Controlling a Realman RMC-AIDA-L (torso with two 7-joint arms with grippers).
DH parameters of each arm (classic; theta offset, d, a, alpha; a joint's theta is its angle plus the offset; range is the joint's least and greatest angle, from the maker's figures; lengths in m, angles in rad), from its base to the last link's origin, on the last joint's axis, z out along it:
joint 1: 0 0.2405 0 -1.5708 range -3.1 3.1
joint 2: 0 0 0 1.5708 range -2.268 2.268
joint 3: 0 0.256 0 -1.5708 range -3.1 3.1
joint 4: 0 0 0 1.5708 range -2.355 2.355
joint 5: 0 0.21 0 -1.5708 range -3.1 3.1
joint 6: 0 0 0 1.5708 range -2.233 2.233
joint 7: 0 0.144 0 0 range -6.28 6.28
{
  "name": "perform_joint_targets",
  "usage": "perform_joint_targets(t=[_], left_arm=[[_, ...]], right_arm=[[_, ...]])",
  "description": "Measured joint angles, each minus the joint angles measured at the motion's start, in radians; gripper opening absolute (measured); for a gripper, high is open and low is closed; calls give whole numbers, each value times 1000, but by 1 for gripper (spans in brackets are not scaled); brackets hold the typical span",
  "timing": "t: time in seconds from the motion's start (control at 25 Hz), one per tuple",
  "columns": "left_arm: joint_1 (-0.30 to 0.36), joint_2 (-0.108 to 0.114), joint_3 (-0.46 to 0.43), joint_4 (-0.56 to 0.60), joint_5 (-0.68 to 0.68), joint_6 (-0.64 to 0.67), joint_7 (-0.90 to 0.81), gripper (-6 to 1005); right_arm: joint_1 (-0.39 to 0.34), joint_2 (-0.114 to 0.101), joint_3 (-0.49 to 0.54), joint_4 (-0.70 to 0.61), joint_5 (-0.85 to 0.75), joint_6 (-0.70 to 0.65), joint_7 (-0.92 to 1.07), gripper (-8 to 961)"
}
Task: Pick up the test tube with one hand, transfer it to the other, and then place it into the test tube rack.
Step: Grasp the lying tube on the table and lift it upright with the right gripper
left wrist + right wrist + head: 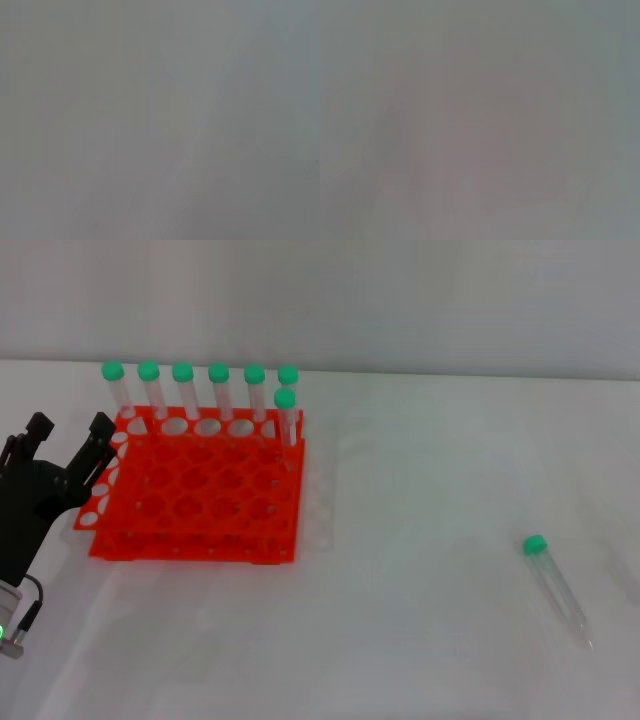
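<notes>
A clear test tube (556, 587) with a green cap lies flat on the white table at the right, cap toward the back. The orange-red test tube rack (200, 495) stands at the left with several green-capped tubes (219, 390) upright along its back row and one (287, 415) at its right back corner. My left gripper (70, 435) is at the far left beside the rack, open and empty. My right gripper is out of view. Both wrist views show only a blank grey field.
The white table (420, 500) stretches between the rack and the lying tube. A pale wall runs along the back edge.
</notes>
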Motion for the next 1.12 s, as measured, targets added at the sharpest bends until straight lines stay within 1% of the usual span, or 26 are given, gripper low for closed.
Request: perform_joint_targets(t=[0.24,0.44,0.56,0.6,0.64,0.68,0.76,0.88,0.92,0.96,1.0,1.12], left_arm=[[1,0,-1,5,-1,0,0,872],[2,0,-1,0,-3,0,1,869],[1,0,-1,0,-3,0,2,867],[1,0,-1,0,-3,0,2,867],[1,0,-1,0,-3,0,2,866],[1,0,0,-1,-3,0,2,866],[1,0,0,-2,-2,-1,2,865],[1,0,0,-4,3,-3,-1,863],[1,0,0,-4,4,-3,-2,863],[1,0,0,-4,5,-3,-3,862],[1,0,0,-5,5,-2,-4,862],[1,-1,0,-14,6,-2,-5,860]], right_arm=[[-5,-4,0,-15,-30,8,29,838],[-14,-1,3,-99,-109,1,105,838],[-37,5,6,-227,-175,-29,215,838],[-45,6,6,-288,-214,-48,277,838],[-49,5,7,-334,-243,-63,328,838],[-55,3,8,-412,-301,-83,414,838],[-53,-4,10,-518,-400,-104,547,838],[-40,-14,11,-670,-544,-119,747,838],[-40,-14,11,-670,-544,-119,747,838],[-34,-15,11,-710,-586,-119,801,838],[-17,-15,7,-806,-690,-116,906,837],[18,-3,1,-942,-882,-80,1066,837]])
